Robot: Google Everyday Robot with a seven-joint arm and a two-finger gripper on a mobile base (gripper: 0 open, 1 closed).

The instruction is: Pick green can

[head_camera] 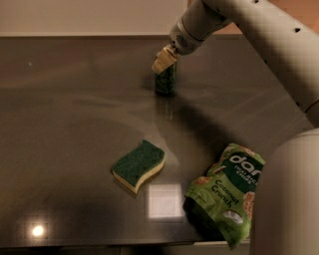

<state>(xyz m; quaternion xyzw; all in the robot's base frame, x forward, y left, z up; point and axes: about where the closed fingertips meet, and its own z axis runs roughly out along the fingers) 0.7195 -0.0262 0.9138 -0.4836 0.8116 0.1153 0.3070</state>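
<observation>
The green can (165, 83) stands upright at the far middle of the counter (75, 124). The tool (164, 61) sits right at its top, seemingly touching; whether it grips, I cannot tell.

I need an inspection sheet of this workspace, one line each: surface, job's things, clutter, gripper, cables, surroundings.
Surface: dark glossy table, with light reflections.
Job's things: green can upright at the far middle.
Clutter: sponge near the front middle; chip bag at the front right edge.
Gripper: gripper at the can's top; arm reaches in from the right.
Cables: nothing seen.
Surroundings: pale wall behind the table.
</observation>
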